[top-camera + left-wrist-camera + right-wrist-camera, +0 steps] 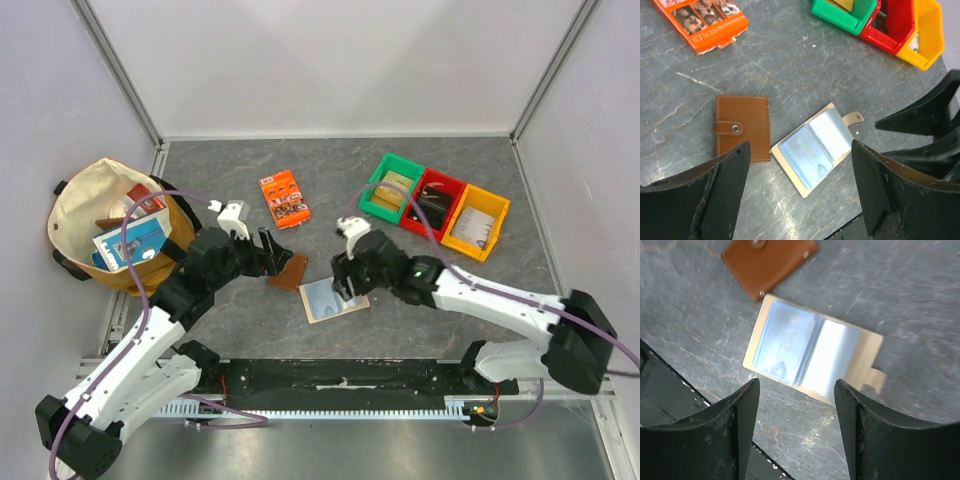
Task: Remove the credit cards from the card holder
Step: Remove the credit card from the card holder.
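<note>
The beige card holder lies open and flat on the grey table, pale blue lining up and snap tab pointing away. In the right wrist view the card holder shows a bluish pocket with faint print under a glossy sleeve, and I cannot tell whether that is one of the credit cards. My left gripper hovers open to the left of the card holder, nothing between its fingers. My right gripper is open above the holder, holding nothing. In the top view only the left gripper is beside the holder.
A shut brown wallet lies touching the holder's left corner. An orange packet is farther back. Green, red and yellow bins stand at the back right. A cloth bag of items sits at the left.
</note>
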`<state>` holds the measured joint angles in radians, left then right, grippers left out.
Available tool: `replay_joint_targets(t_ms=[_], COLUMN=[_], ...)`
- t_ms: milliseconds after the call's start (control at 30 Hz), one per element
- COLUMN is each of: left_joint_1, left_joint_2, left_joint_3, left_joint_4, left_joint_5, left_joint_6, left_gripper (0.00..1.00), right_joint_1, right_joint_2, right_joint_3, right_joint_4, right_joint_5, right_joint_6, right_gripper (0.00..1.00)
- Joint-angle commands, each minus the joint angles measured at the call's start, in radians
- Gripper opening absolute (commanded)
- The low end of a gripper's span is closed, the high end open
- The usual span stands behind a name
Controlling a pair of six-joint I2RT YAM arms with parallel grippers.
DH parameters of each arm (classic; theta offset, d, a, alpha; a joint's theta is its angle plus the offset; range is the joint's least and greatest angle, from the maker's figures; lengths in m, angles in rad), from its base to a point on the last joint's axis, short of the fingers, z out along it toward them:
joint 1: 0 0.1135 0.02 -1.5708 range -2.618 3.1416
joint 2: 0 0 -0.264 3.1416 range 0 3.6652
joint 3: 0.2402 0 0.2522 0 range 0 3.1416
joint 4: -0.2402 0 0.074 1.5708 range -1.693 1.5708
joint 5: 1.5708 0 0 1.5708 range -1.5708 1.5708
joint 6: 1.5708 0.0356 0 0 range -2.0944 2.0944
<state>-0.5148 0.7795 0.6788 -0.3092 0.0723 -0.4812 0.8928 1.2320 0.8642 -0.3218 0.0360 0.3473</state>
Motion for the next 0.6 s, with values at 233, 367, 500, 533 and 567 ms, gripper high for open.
replay_joint_targets(t_ms=[233,367,500,533,567], left_joint_1=[-0.004,-0.005,-0.004,-0.004,-0.004], left_joint_2=[-0.194,-0.2,-0.198,-0.198,-0.198], left_joint_3=[-0.073,-0.071,-0.067,-0.068,-0.067], left_joint_4=[-0.097,-0.102,-0.108,-0.108,-0.108], left_joint_5=[-0.114,-0.115,-0.114,-0.109,-0.105], left_joint_6=[0.039,0.038,0.044,0.044,0.043], left_gripper=[0.87,0.87,0.87,0.87,0.87], right_joint_1=[0.224,0.25,0.273,0.275,0.278], right_joint_2=[0.32,0.386,0.426,0.437,0.445], right_joint_3=[0.027,0.055,0.081,0.085,0.087], right_joint_4=[0.196,0.194,0.184,0.178,0.168], right_joint_5=[0.234,0.248,0.269,0.275,0.284], right_joint_6=[-0.013,-0.019,-0.031,-0.031,-0.031], right_gripper=[0.67,0.65,0.65,0.65,0.65])
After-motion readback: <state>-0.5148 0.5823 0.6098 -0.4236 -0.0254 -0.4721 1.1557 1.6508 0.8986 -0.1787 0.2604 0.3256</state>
